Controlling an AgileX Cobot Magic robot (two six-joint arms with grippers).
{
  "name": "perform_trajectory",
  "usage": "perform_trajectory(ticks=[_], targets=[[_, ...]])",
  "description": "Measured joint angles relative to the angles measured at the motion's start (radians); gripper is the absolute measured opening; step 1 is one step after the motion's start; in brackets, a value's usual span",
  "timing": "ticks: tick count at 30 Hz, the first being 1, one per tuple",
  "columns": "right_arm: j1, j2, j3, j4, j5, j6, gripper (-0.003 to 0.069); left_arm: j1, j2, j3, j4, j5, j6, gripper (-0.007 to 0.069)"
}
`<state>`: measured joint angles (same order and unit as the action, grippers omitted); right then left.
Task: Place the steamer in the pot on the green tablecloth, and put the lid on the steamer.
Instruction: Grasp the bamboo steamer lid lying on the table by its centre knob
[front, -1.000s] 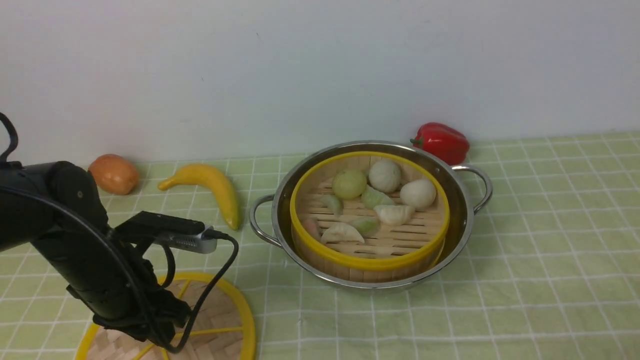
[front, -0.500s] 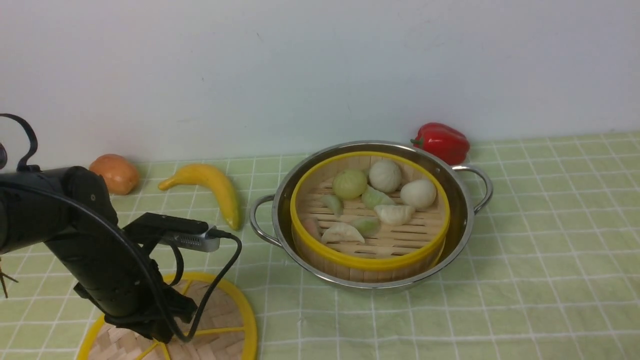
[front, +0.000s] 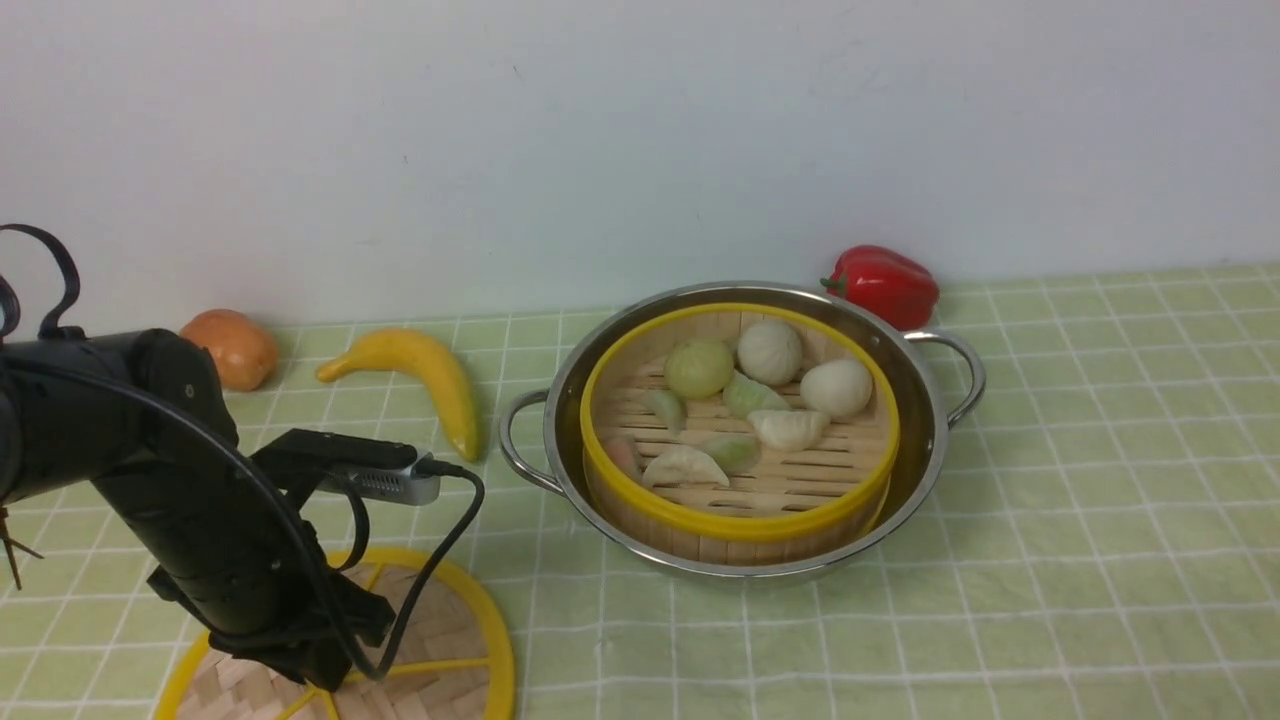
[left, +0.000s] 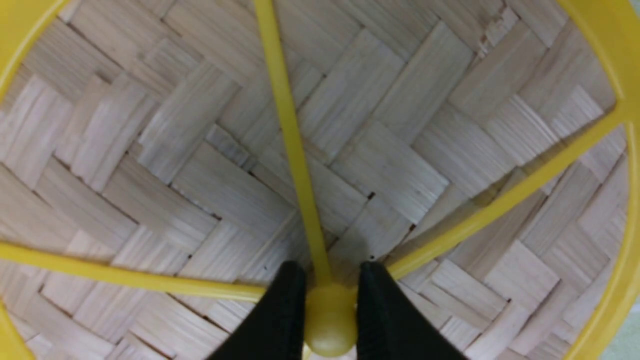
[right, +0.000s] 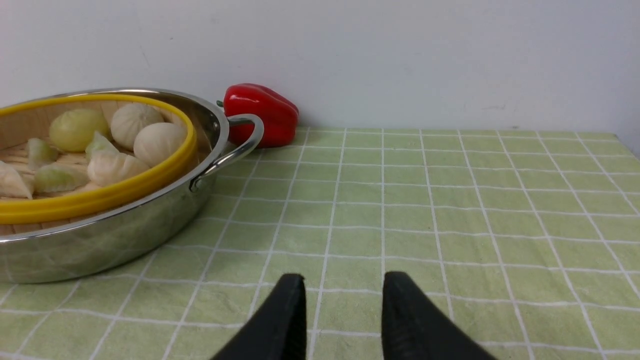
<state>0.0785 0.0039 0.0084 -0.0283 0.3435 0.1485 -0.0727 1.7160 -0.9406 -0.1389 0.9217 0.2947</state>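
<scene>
The steamer (front: 740, 522), with its toy dumplings and buns, is seated inside the pot (front: 748, 571), and its yellow rim is left uncovered. The pot is stood on the green tablecloth (front: 1100, 500), with one loop handle (front: 525, 480) turned toward the left arm and the other toward the right. Just behind the pot a red pepper (front: 885, 287) is seen, and to the left of it a banana (front: 440, 385) and an orange-brown fruit (front: 232, 347) are placed. Nearer to the robot, on the left, the lid (front: 497, 650) is laid flat on the cloth. At its hub, the yellow knob (left: 330, 320) is clenched between the fingertips of the left gripper (left: 331, 310). By the right gripper (right: 345, 305) nothing is grasped; its fingers are held apart, over bare cloth. The first part of the task is judged done, and only the covering is left. The grip is made on one small, smooth knob, so the lid could be tilted or turned during the lifting, or could slip out if the knob is pinched too high. If it is carried too low, the banana or the near loop handle could be struck by its edge. If it is released off centre, one side could drop between steamer and pot wall, or could be rested on the buns.
</scene>
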Motion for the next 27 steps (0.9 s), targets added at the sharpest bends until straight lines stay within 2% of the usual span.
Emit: perform_trajectory(ticks=[15,20,24,27], targets=[[0.0,0.0,0.0,0.0,0.0,0.0,0.024,0.0,0.001,0.0,-0.003,0.018,0.004,0.0121],[0.0,0.0,0.0,0.0,0.0,0.003,0.024,0.0,0.004,-0.001,0.001,0.063,0.004,0.0183],[0.0,0.0,0.0,0.0,0.0,0.003,0.024,0.0,0.012,-0.001,0.001,0.132,0.003,0.0296],[0.0,0.0,0.0,0.0,0.0,0.003,0.024,0.0,0.012,-0.001,0.001,0.126,0.003,0.0306]])
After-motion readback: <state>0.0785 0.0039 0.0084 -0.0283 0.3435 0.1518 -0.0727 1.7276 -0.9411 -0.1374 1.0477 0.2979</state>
